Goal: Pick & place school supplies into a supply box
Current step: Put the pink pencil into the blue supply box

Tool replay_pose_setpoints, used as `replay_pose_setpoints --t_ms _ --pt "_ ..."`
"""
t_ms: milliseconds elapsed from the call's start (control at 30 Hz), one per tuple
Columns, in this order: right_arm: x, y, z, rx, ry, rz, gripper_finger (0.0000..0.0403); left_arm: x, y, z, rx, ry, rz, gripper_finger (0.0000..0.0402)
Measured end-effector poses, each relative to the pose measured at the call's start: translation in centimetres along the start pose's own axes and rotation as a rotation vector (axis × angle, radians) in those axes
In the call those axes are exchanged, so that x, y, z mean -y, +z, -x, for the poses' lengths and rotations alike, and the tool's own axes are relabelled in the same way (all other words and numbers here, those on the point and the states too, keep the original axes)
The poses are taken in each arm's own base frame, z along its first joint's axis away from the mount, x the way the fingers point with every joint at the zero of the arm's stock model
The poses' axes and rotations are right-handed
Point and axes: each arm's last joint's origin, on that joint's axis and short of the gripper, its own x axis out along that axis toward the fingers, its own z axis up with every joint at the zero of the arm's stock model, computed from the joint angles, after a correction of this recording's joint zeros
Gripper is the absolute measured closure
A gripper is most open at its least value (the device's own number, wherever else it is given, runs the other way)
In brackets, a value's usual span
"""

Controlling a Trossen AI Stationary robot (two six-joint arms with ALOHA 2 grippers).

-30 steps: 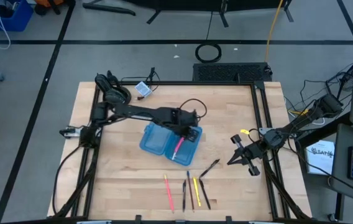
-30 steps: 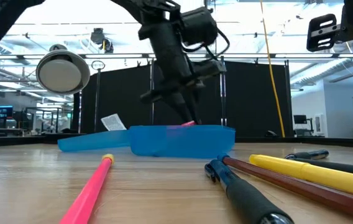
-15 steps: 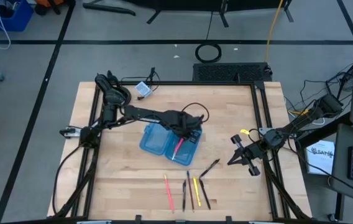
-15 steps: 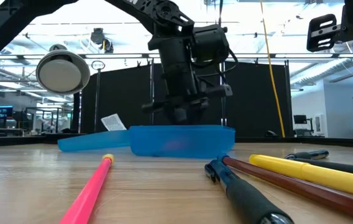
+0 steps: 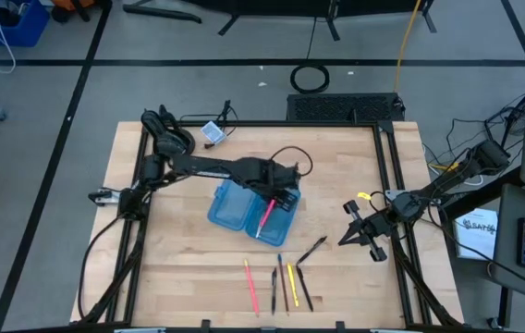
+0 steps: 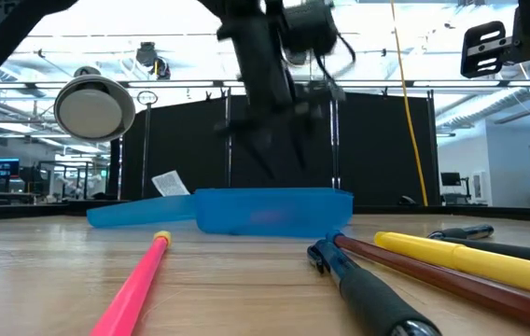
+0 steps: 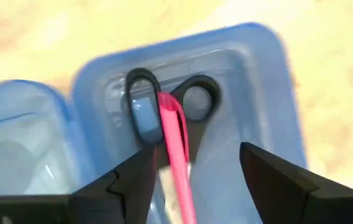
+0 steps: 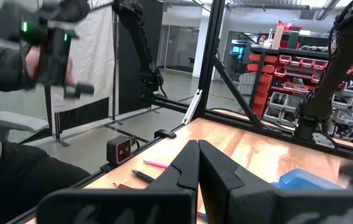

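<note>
The translucent blue supply box [image 5: 244, 209] lies open on the table's middle, and it also shows in the low view [image 6: 265, 211]. In its right half lie black-handled scissors [image 7: 196, 102] with a pink pen [image 7: 175, 149] across them; the pen also shows from above [image 5: 264, 219]. My left gripper [image 5: 281, 192] hovers open above that half, its fingers on either side of the pen, apart from it [image 7: 192, 174]. Several pens, among them pink [image 5: 250, 285] and yellow [image 5: 292, 283], lie near the table's near edge. My right gripper [image 5: 359, 237] is shut and empty by the right edge.
One black pen [image 5: 311, 250] lies alone, right of the box. A small card [image 5: 212, 132] rests at the far left of the table. Black frame rails [image 5: 392, 185] run along the table's edges. A person holding a device [image 8: 46, 43] sits beside the table.
My left gripper has dipped toward the box's right half and then risen clear above it. The pink pen, whose end stuck up over the box's wall a second ago, now lies flat inside the box.
</note>
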Motion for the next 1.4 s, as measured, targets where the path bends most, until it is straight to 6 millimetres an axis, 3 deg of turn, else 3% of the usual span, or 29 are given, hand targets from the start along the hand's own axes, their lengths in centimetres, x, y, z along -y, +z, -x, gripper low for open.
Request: replay_pose_setpoints --t_ms 133,367,433,500,600,767,967,1133,1300,1400 --pt "0.0 0.0 0.0 -0.003 0.001 -0.001 0.0403 0.2 -0.8 6.1 0.072 -0.039 -0.19 0.0178" --pt "-0.1 -0.6 0.0 -0.061 0.005 -0.075 0.0403 -0.7 -7.4 17.7 0.363 -0.041 -0.43 0.0271" --pt "-0.1 -0.8 0.0 -0.08 0.006 -0.092 0.0403 -1.9 -9.7 19.7 0.481 -0.03 -0.431 0.0306" --pt "-0.1 -0.9 0.0 -0.096 0.006 -0.105 0.0403 -3.2 -12.0 20.4 0.56 -0.068 -0.434 0.0342" --pt "-0.1 -0.9 0.0 -0.096 0.006 -0.104 0.0403 -5.0 -15.0 19.2 0.644 -0.161 -0.459 0.039" --pt "0.0 -0.9 0.0 -0.091 0.002 -0.036 0.0403 -7.6 -18.1 14.7 0.692 -0.361 -0.487 0.0392" --pt "0.3 -0.6 0.0 -0.067 -0.04 0.066 0.0403 -9.6 -19.8 9.7 0.702 -0.535 -0.355 0.0393" --pt "0.7 -0.5 0.0 -0.06 -0.089 0.083 0.0403 -10.5 -21.5 6.3 0.673 -0.571 -0.4 0.0397" --pt "0.7 -0.5 0.0 -0.059 -0.09 0.062 0.0403 -10.1 -21.8 4.3 0.626 -0.551 -0.371 0.0397" --pt "0.7 -0.5 0.0 -0.056 -0.09 0.064 0.0403 -9.1 -22.1 3.5 0.619 -0.551 -0.44 0.0397"
